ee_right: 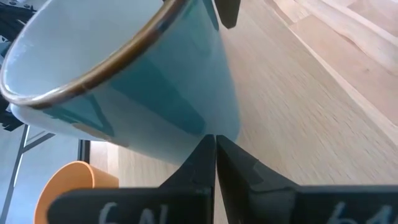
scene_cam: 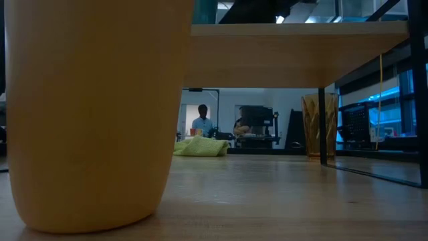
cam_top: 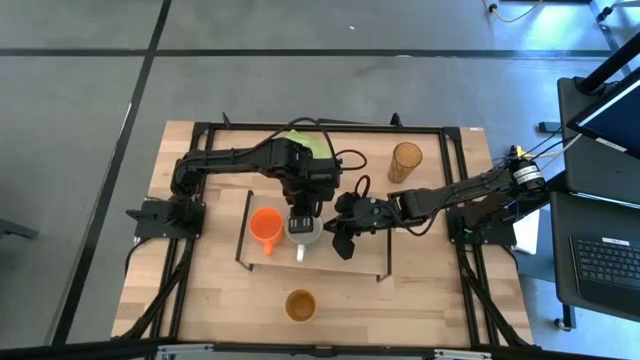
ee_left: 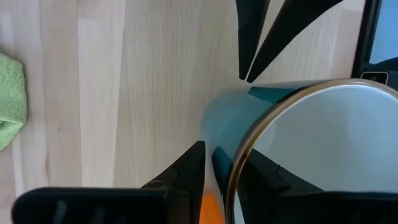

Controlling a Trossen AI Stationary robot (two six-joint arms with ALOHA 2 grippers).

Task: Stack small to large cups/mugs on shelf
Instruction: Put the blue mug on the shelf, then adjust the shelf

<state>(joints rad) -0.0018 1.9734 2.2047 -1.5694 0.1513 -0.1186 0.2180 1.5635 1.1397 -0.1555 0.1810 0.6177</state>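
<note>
While both grippers meet at the white mug, it stands empty on the shelf beside the orange mug.
Left gripper straddles its rim; right gripper is closed; only the low view shows the tan cup close.

The left arm is reaching from the table's left edge toward the centre, elbow bent, forearm angling inward. The left gripper is pointing down at the end of that reach; its dark fingers are standing slightly apart in the left wrist view. The right arm is extending from the right edge toward the centre, held low and nearly straight. The right gripper is sitting just beside the left one, its fingers pressed together.
</note>
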